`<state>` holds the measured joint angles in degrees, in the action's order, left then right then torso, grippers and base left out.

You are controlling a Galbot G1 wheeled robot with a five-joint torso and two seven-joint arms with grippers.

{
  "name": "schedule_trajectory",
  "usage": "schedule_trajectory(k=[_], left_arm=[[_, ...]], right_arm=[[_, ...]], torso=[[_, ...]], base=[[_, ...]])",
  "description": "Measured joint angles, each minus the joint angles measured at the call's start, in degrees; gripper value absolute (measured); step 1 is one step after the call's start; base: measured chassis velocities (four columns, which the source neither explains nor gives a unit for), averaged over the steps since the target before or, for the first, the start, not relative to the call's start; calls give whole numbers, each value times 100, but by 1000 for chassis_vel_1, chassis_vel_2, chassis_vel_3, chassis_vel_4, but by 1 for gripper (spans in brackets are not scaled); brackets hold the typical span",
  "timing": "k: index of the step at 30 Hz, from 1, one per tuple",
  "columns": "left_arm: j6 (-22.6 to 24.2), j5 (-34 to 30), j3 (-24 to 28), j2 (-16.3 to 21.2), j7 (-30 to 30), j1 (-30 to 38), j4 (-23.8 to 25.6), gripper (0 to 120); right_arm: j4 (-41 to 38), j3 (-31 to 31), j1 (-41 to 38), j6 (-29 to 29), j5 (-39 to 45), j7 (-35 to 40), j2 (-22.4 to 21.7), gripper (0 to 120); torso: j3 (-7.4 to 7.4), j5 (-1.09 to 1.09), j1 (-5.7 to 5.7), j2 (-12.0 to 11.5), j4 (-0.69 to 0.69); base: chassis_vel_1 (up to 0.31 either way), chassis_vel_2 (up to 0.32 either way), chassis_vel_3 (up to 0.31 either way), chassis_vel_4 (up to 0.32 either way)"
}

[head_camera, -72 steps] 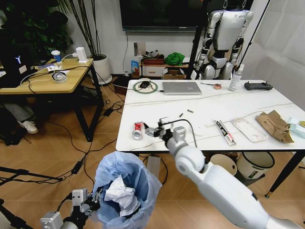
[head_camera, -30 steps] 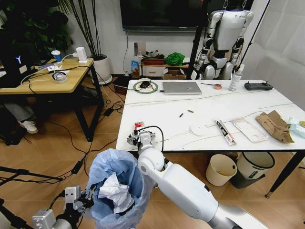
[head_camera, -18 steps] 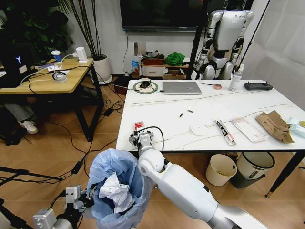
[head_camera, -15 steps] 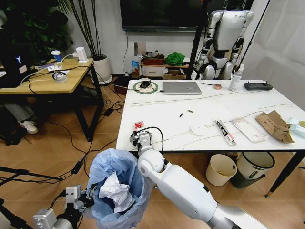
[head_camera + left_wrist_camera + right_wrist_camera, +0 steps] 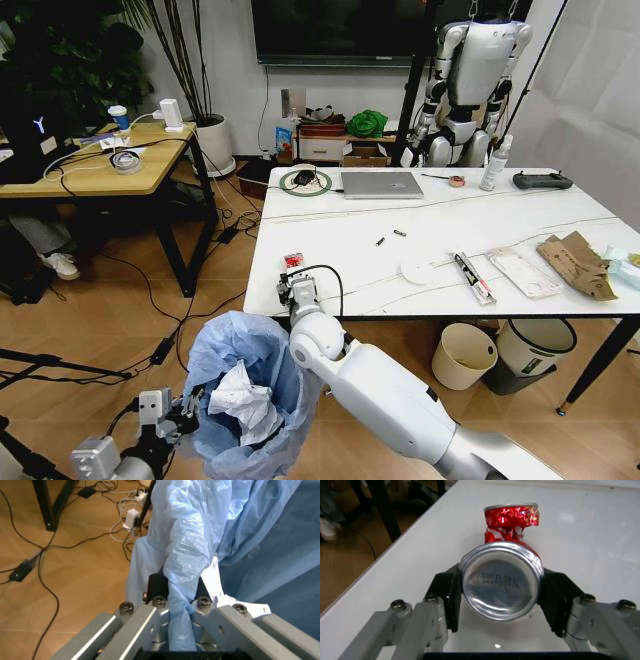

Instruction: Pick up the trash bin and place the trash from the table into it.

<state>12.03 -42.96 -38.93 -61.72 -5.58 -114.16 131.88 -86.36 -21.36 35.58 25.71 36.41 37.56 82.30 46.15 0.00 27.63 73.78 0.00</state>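
Observation:
The crushed red can [image 5: 501, 587] lies on the white table [image 5: 450, 225] at its front left corner, silver base toward the wrist camera. My right gripper [image 5: 296, 290] is shut on it, one black pad [image 5: 451, 592] pressing each side. The trash bin [image 5: 250, 395], lined with a crinkled light-blue bag and holding crumpled white paper, hangs below that corner. My left gripper [image 5: 170, 415] is shut on the bag's rim [image 5: 185, 573]. More trash lies at the table's right: torn brown cardboard [image 5: 577, 262], clear plastic packaging [image 5: 524, 270] and a long wrapper [image 5: 473, 277].
A silver laptop [image 5: 381, 184] and a black controller [image 5: 541, 180] sit at the table's far side. A cream bin [image 5: 466, 355] and a white bin [image 5: 530, 345] stand under the table. A wooden desk [image 5: 100, 160] is at the left, with cables across the floor.
My right gripper has moved left along the table's front edge to the red can and closed around it. The trash bin has shifted slightly left.

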Motion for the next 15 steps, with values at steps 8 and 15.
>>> schedule_trajectory(k=[8, 15], left_arm=[[34, -85, 166, 8, -45, 83, 122, 0], [61, -186, 213, 22, -82, 133, 207, 0]], right_arm=[[-1236, 261, -136, -406, 1210, -419, -508, 45], [-2845, 159, -148, -610, 1902, -579, -1319, 45]], torso=[[0, 1, 0, 0, 0], [0, 1, 0, 0, 1]], base=[[0, 0, 0, 0], [0, 0, 0, 0]])
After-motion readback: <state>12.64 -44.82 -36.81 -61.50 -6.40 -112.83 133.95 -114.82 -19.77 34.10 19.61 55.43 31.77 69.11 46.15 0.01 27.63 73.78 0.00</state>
